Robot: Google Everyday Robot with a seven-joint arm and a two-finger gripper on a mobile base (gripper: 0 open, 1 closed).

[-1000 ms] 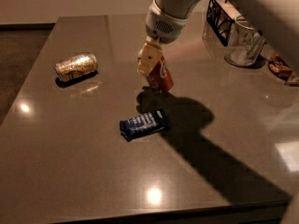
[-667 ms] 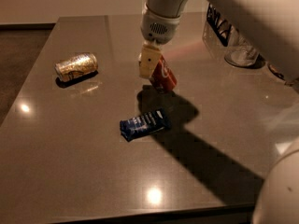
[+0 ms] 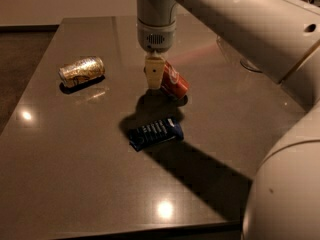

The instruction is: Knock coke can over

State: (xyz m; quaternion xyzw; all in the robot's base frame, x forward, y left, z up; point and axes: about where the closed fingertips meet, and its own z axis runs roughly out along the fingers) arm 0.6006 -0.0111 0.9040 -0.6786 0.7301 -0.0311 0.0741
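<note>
Camera view, and the only one: the gripper point(image 3: 154, 83) hangs straight down over the middle of the glossy dark grey-brown table point(image 3: 75, 184), below a pale grey wrist cylinder point(image 3: 156, 29). Its two cream fingers point(image 3: 154, 71) read as one narrow block because they are seen edge-on, but they are partly open, still opening and holding nothing.

Right there on the fingers' right side sits the red-orange aluminium coke can point(image 3: 176, 82) with white script lettering. It is touching the fingers or as good as touching. It is off upright, leaning hard, its length running from upper left behind the fingers down to lower right. Whether it lies fully flat on the table I cannot tell.

Just in front of the can, inside the gripper's dark shadow, a dark blue snack bar wrapper point(image 3: 156, 133) lies flat and slightly askew — near the can, not touching it.

Well off to the left, a gold-and-silver drink can point(image 3: 81, 71) lies on its side, apart from everything else.

The big white robot arm point(image 3: 280, 194) fills the right edge and sweeps across the top of the view to the wrist. Its long shadow falls from the wrapper toward the table's near right corner, with bright light spots glinting on the surface.
</note>
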